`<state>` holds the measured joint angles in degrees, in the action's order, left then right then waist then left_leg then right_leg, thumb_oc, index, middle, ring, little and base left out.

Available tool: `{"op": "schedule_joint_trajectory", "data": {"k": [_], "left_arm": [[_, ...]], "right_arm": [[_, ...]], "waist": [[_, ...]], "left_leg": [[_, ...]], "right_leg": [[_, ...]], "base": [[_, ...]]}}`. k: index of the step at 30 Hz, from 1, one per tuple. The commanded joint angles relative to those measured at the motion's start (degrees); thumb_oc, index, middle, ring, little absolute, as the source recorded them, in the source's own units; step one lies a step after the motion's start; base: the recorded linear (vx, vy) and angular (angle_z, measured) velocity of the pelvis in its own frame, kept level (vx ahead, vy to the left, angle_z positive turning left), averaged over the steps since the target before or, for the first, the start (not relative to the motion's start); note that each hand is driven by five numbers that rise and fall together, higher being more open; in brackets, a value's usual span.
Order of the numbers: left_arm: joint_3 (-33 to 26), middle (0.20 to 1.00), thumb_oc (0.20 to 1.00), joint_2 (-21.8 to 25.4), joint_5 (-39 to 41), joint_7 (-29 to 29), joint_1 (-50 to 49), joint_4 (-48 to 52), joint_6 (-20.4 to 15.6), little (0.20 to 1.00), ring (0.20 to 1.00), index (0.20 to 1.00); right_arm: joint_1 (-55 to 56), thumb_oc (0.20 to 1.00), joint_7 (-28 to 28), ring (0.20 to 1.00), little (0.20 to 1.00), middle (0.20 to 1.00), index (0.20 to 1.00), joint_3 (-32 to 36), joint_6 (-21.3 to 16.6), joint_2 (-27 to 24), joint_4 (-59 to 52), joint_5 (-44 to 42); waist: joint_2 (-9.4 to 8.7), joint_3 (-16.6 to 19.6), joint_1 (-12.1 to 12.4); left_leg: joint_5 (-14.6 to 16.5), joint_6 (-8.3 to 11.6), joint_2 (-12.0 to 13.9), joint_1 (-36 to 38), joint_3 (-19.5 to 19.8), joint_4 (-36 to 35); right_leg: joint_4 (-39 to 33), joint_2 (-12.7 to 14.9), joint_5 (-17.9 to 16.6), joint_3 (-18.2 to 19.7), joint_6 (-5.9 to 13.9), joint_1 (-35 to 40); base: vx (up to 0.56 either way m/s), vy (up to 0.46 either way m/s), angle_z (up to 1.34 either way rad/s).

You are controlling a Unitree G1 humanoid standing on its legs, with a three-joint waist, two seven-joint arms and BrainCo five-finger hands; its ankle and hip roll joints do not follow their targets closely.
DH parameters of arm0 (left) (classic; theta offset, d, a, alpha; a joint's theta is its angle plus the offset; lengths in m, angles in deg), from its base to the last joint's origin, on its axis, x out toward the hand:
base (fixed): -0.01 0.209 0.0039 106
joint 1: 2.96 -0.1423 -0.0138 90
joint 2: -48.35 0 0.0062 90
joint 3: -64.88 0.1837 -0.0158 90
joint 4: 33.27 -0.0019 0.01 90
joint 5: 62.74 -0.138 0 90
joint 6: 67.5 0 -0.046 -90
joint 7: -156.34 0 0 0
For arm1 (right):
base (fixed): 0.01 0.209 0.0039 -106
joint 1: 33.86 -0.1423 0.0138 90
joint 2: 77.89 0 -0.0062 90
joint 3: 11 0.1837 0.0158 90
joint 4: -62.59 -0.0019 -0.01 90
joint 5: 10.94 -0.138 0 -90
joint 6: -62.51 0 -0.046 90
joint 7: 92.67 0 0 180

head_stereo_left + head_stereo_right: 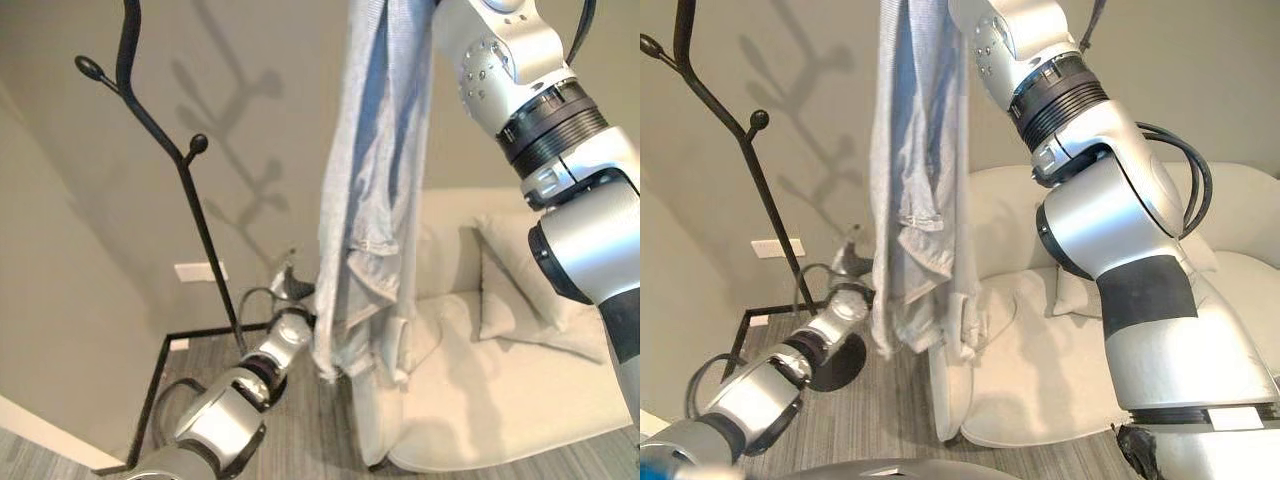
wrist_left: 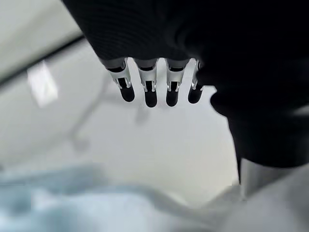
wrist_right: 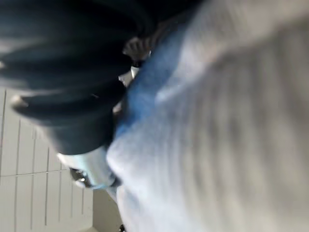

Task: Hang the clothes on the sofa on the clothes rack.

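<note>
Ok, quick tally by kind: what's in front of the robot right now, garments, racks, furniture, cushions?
Garments: 1, the grey-blue garment hanging from the raised right arm, over the sofa's edge.
Clothes racks: 1, the black clothes rack to its left.
Sofas: 1, the cream sofa.
Cushions: 1, the cushion on the sofa.
Wall outlets: 1, the wall outlet.
Total: 5.

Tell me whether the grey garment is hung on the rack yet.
Not yet. The grey garment dangles from the raised right arm, apart from the black clothes rack, above the sofa.
</note>
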<state>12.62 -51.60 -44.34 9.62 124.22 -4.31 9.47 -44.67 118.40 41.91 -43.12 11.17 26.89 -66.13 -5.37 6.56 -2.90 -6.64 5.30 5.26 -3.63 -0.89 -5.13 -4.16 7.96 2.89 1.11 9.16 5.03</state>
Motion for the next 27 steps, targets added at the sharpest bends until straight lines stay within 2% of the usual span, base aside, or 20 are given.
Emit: {"op": "schedule_joint_trajectory", "data": {"k": [1,2,3,4,9,10,11,16,25,26,27], "left_arm": [[-2.5,1.0,1.0,-3.8,15.6,-8.1,6.4,-0.4,-6.8,1.0,1.0,1.0],[-1.1,1.0,1.0,-6.6,21.8,-12.9,5.0,5.1,-7.2,1.0,1.0,1.0],[-1.0,1.0,1.0,-6.6,21.9,-13.0,4.9,5.2,-7.2,1.0,1.0,1.0],[1.6,1.0,1.0,-7.6,25.6,-16.5,2.2,11.4,-7.4,1.0,1.0,1.0],[6.9,1.0,1.0,-6.6,27.1,-20.6,-1.6,18.8,-5.7,1.0,1.0,1.0],[8.3,0.856,0.856,-7.2,27.7,-21.8,-1.9,18.8,-4.6,0.856,0.856,0.856],[8.5,0.2,0.2,-7.5,27.9,-22.0,-1.7,18.3,-4.3,0.2,0.2,0.2],[8.5,0.2,0.2,-6.8,27.0,-21.8,-2.3,18.1,-4.4,0.2,0.2,0.2],[2.9,0.2,0.2,-2.9,27.8,-20.0,-3.0,18.8,-4.6,0.2,0.2,0.2],[2.1,0.2,0.2,-2.3,27.5,-19.7,-3.5,19.8,-4.8,0.2,0.2,0.2],[1.2,0.2,0.2,-1.8,27.5,-19.2,-3.9,21.2,-5.2,0.2,0.2,0.2]], "right_arm": [[-8.2,0.2,0.4,0.2,0.2,0.2,0.2,-3.6,-1.9,0.4,4.5,-1.2],[-7.6,0.2,0.5,0.2,0.2,0.2,0.2,-3.2,-1.6,2.0,2.7,-0.4],[-7.4,0.2,0.5,0.2,0.2,0.2,0.2,-3.2,-1.6,1.9,2.6,-0.3],[-6.4,0.2,0.5,0.2,0.2,0.2,0.2,-2.9,-1.8,3.1,1.0,0.0],[-4.2,0.2,0.5,0.2,0.2,0.2,0.2,-1.7,-1.8,4.9,-1.1,0.9],[-3.8,0.2,0.5,0.2,0.2,0.2,0.2,-1.1,-1.5,5.7,-1.1,1.4],[-3.7,0.2,0.4,0.2,0.2,0.2,0.2,-1.0,-1.5,6.2,-1.1,1.5],[-3.6,0.2,0.4,0.2,0.2,0.2,0.2,-0.8,-1.5,6.6,-1.2,1.9],[-2.1,0.2,-0.5,0.2,0.2,0.2,0.2,-1.1,-0.1,3.5,-1.9,4.1],[-1.8,0.247,0.0,0.247,0.247,0.247,0.247,-1.5,0.1,2.3,-4.0,6.1],[-0.6,0.802,0.3,0.802,0.802,0.802,0.802,-2.3,0.3,0.7,-8.3,9.0]], "waist": [[-1.93,0.4,0.7],[-1.71,0.0,0.4],[-1.74,0.0,0.5],[-1.52,-0.7,0.6],[-1.22,-1.5,1.0],[-1.05,-1.7,0.8],[-1.03,-1.8,0.7],[-0.85,-1.9,0.5],[-0.13,-1.8,0.7],[-0.05,-1.9,0.7],[0.17,-2.0,0.4]], "left_leg": [[-1.3,3.68,3.3,-4.5,3.3,0.1],[-1.2,3.57,3.3,-4.5,3.5,0.1],[-1.2,3.58,3.3,-4.5,3.5,0.1],[-1.2,3.39,3.3,-4.5,3.6,0.1],[-1.1,2.99,3.4,-4.3,3.6,0.1],[-1.1,2.74,3.3,-4.1,3.6,0.1],[-1.0,2.66,3.2,-4.0,3.6,0.1],[-0.7,2.41,3.1,-3.4,3.3,0.1],[-0.8,2.21,2.6,-2.9,3.2,0.1],[-0.8,2.2,2.6,-2.9,3.1,0.1],[-0.8,2.17,2.5,-2.9,3.1,0.1]], "right_leg": [[0.8,-0.9,-0.3,-1.1,-2.77,1.4],[0.9,-1.0,-0.4,-0.9,-2.87,1.3],[0.9,-1.0,-0.3,-0.9,-2.88,1.3],[1.0,-1.0,-0.3,-0.8,-3.05,1.2],[0.9,-1.3,-0.3,-0.2,-3.28,1.3],[1.0,-1.3,-0.3,0.0,-3.34,1.4],[1.1,-1.3,-0.3,0.2,-3.38,1.4],[1.4,-1.1,-0.1,0.9,-3.44,1.3],[1.4,-0.9,-0.2,0.9,-3.46,1.8],[1.3,-0.9,-0.2,0.9,-3.46,1.8],[1.4,-0.9,-0.2,0.9,-3.44,1.7]], "base": [[0.01,-0.015,-0.06],[0.01,-0.015,-0.06],[-0.01,-0.017,-0.06],[0.0,0.0,0.0],[0.0,-0.003,0.01],[0.0,0.0,0.0],[0.0,0.0,0.0],[0.01,-0.001,-0.03],[0.01,-0.001,-0.05],[0.0,0.0,0.0],[0.0,0.0,0.0]]}}
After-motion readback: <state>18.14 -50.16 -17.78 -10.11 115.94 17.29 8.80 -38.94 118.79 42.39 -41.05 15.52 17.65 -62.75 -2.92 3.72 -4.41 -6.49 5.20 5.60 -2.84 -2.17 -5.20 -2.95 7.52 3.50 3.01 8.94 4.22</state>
